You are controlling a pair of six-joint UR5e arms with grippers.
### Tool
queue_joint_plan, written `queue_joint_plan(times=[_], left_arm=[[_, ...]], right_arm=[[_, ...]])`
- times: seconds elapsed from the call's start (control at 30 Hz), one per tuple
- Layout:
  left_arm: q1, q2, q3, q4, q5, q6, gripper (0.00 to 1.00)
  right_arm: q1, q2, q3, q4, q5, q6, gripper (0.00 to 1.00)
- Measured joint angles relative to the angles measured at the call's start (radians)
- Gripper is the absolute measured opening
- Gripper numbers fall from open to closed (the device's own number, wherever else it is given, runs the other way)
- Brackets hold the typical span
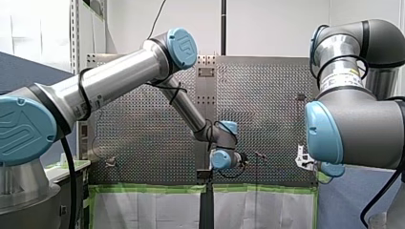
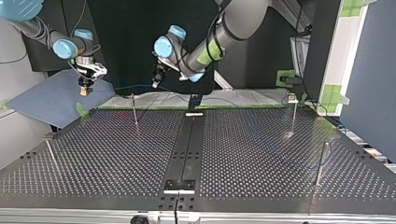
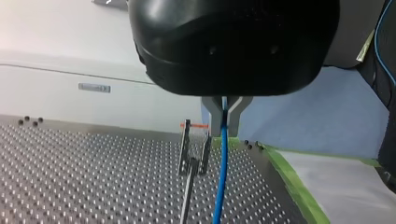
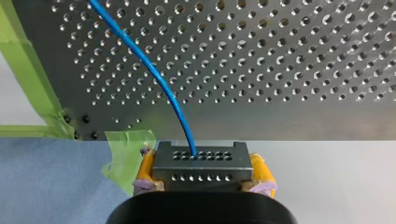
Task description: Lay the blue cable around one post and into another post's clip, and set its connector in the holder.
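Note:
In the right wrist view my right gripper [image 4: 201, 175] is shut with its yellow pads [image 4: 145, 170] on a grey connector block [image 4: 201, 162]. The blue cable [image 4: 154, 70] runs out of the block and over the perforated table. My left gripper [image 3: 225, 117] is shut on the blue cable [image 3: 220, 182], which hangs down from its metal fingers. Just beyond them stands a thin post with a clip [image 3: 192, 151]. In the top view my right gripper [image 2: 85, 86] hovers off the table's far left corner. There my left gripper [image 2: 156, 81] hangs above the far edge, near a post [image 2: 134, 111].
More thin posts stand on the perforated table [image 2: 261, 154]: one at the far right [image 2: 292, 116], one at the near right [image 2: 321, 163], one at the near left [image 2: 50, 153]. A black strip [image 2: 187, 144] runs down the middle. Green tape [image 3: 289, 177] lines the far edge.

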Motion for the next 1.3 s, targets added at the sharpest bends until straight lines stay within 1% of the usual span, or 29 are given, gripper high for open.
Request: queue_joint_plan(times=[0.23,0.53,0.8,0.9,1.07,1.3], left_arm=[[0.036,-0.002,0.000,-0.015,0.018,-0.015,0.00],[0.066,-0.003,0.000,-0.027,0.030,-0.022,0.00],[0.075,-0.005,0.000,-0.033,0.056,-0.022,0.00],[0.074,-0.012,0.005,-0.037,0.065,-0.023,0.00],[0.071,-0.039,0.034,-0.063,0.069,-0.026,0.00],[0.077,-0.046,0.063,-0.078,0.075,-0.045,0.00]], right_arm=[[0.002,0.000,-0.012,0.008,0.000,0.004,0.00],[0.007,0.000,-0.017,0.008,-0.001,0.005,0.00],[0.012,0.000,-0.019,0.008,0.002,0.006,0.00],[0.018,0.000,-0.020,0.008,0.000,0.006,0.00],[0.027,0.000,-0.022,0.007,-0.003,0.007,0.00],[0.031,0.000,-0.030,0.007,0.001,0.014,0.00]])
